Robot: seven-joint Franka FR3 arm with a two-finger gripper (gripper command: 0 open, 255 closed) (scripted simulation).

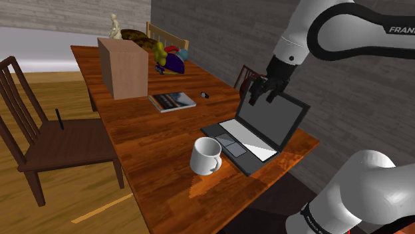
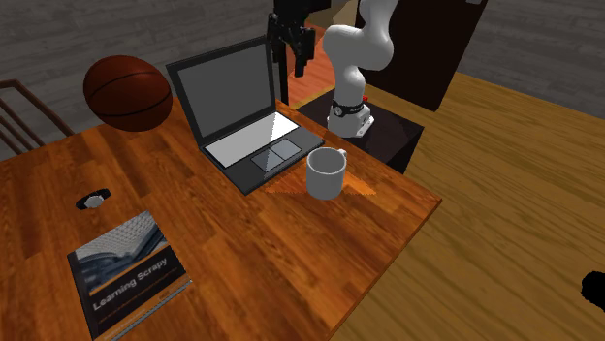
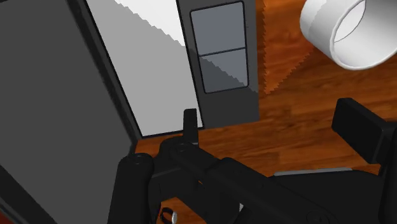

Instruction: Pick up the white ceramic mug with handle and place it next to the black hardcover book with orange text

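- One white mug with a handle (image 1: pixel 206 157) stands on the wooden table (image 1: pixel 153 153) beside the open dark laptop (image 1: pixel 256 129), well apart from the black book with orange text (image 1: pixel 171 101).
- Our black two-finger gripper (image 1: pixel 263 96) hangs above the laptop, spread and empty.
- We judge the approach is in hand; next we must descend onto the mug.

place: home, dining room | wooden table (image 1: pixel 153 149) is standing on a plank floor (image 2: pixel 524 174) | chairs (image 1: pixel 61 143) are standing around the table | laptop (image 1: pixel 256 129) and book (image 2: pixel 126 269) are lying on the table | basketball (image 2: pixel 128 92) is resting at the table's edge
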